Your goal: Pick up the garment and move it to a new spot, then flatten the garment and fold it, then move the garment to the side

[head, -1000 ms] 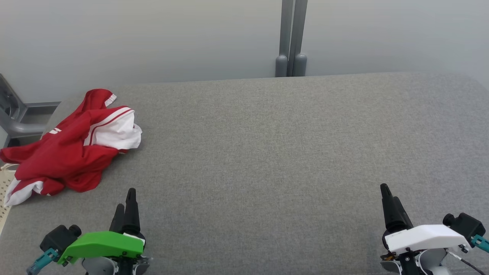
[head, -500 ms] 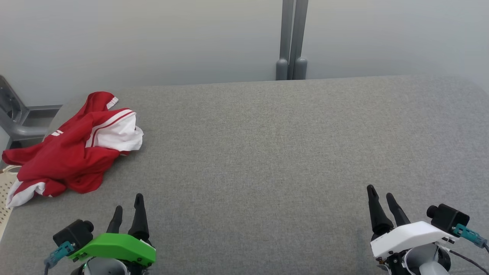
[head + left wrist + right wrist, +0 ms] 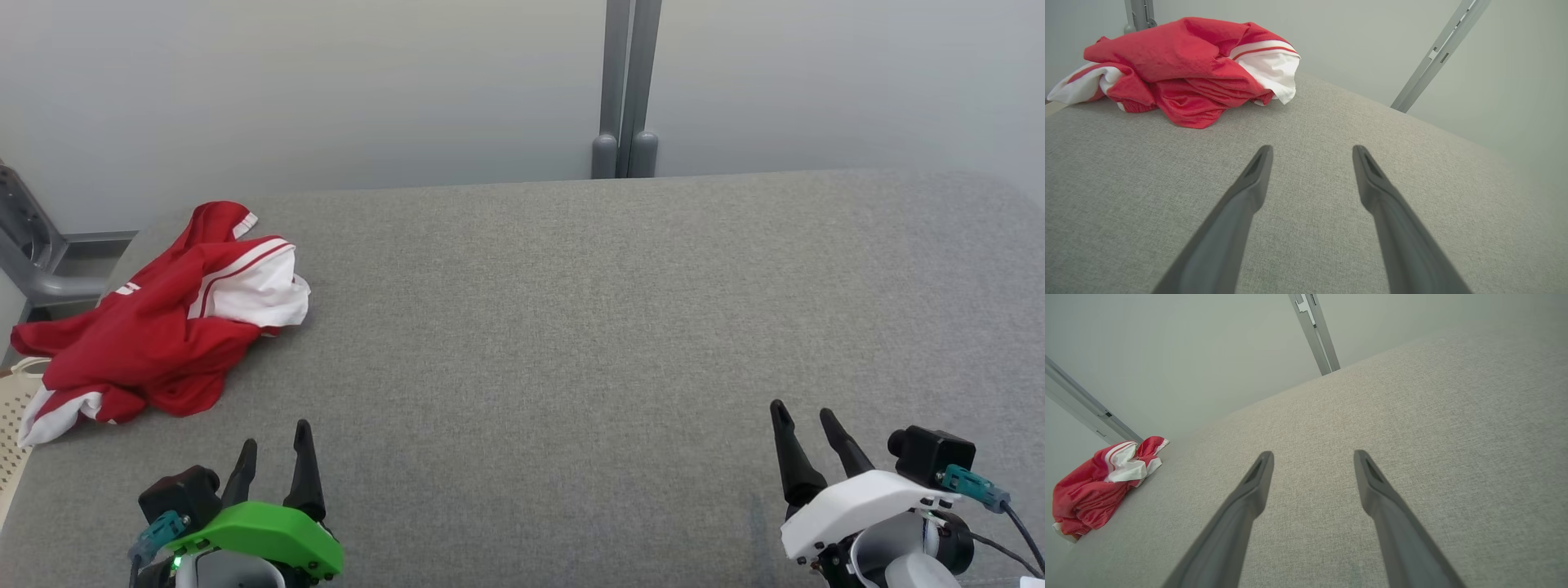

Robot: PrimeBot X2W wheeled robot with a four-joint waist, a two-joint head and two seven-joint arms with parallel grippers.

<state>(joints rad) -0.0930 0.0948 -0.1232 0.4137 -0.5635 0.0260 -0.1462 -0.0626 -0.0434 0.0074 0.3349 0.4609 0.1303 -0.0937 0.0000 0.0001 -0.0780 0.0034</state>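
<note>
A crumpled red and white garment [image 3: 155, 327] lies in a heap at the far left of the grey padded table [image 3: 571, 327], part of it hanging over the left edge. The left wrist view has the garment [image 3: 1184, 69] ahead and to the upper left; the right wrist view has the garment [image 3: 1098, 486] far off at the left. My left gripper [image 3: 275, 441] stands open at the lower left, short of the garment, nothing between its fingers. At the lower right my right gripper [image 3: 804, 416] is open too and holds nothing.
A grey metal post [image 3: 624, 90] stands behind the table's far edge against a pale wall. A grey frame [image 3: 33, 253] and a pale perforated basket [image 3: 12, 425] sit off the table's left edge. The table's middle and right are bare fabric.
The head camera has tilted, shifting the picture slightly down. Both grippers have turned, almost in place, so their two fingers show apart. The garment has not moved.
</note>
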